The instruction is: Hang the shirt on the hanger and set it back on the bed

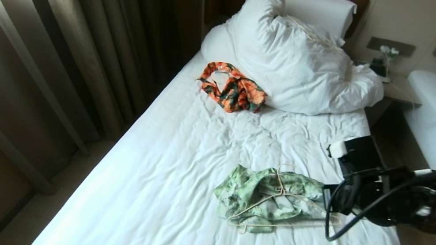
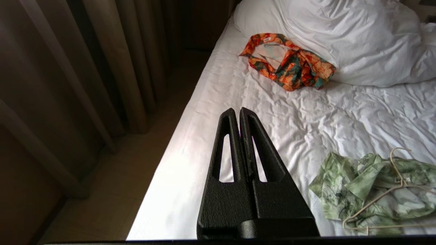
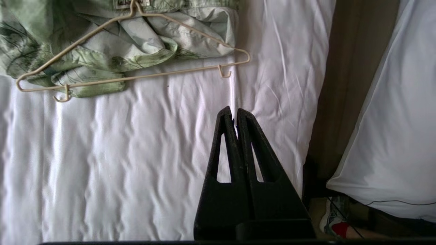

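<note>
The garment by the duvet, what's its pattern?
Orange garment with dark green patches, a floral-looking print; clearest in the left wrist view.

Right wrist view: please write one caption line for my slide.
Shut right gripper above the white bed, apart from the cream hanger lying on the crumpled green shirt.

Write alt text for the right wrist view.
A shut black gripper hovers over a wrinkled white bed, holding nothing. Beyond it, a cream wire hanger lies on a crumpled light green shirt.
</note>
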Motion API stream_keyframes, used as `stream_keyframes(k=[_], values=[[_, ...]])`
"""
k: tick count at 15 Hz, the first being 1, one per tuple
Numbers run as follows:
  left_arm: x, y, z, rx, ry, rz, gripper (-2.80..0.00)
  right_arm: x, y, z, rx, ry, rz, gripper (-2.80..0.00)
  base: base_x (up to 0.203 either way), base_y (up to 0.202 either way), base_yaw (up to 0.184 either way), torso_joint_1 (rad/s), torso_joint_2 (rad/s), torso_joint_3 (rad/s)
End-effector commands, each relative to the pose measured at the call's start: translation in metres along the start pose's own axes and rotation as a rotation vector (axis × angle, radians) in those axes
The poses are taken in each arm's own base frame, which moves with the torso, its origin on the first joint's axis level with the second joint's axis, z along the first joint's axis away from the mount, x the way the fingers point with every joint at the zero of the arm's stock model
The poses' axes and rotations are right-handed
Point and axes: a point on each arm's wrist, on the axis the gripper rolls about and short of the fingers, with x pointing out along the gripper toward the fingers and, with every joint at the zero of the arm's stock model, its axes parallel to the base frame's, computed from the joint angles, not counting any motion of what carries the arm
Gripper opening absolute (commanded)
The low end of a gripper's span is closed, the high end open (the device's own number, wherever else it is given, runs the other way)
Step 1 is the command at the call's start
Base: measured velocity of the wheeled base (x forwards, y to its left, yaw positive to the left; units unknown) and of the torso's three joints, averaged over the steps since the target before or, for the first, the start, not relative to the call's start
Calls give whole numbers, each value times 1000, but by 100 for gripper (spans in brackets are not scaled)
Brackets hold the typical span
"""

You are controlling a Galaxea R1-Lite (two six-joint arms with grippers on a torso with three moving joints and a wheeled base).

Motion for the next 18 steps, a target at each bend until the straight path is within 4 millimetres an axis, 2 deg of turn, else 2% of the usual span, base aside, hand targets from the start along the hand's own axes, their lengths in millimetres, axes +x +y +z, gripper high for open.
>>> stream_keyframes(k=[1,3,5,7,10,12,15,17,18], values=[[-11,9,11,-23,-42,137,-280,-78,-51,4,111,-163,29,-280,0,0,0,0,0,0],[-30,17,18,-39,-100,227,-280,-125,-91,-4,191,-252,28,-280,0,0,0,0,0,0],[-59,25,22,-42,-130,270,-280,-172,-133,-23,288,-334,13,-280,0,0,0,0,0,0],[-84,30,21,-33,-113,290,-280,-212,-164,-53,369,-385,1,-280,0,0,0,0,0,0],[-104,31,15,-33,-151,343,-280,-257,-198,-103,507,-441,-94,-280,0,0,0,0,0,0],[-112,32,7,-27,-169,351,-280,-281,-207,-132,582,-502,-149,-280,0,0,0,0,0,0],[-126,33,-14,10,-209,300,-280,-303,-208,-180,606,-563,-86,-280,0,0,0,0,0,0],[-132,33,-34,78,-194,237,-280,-300,-202,-210,600,-568,-52,-280,0,0,0,0,0,0],[-129,32,-45,105,-154,214,-280,-290,-197,-219,598,-533,-57,-280,0,0,0,0,0,0]])
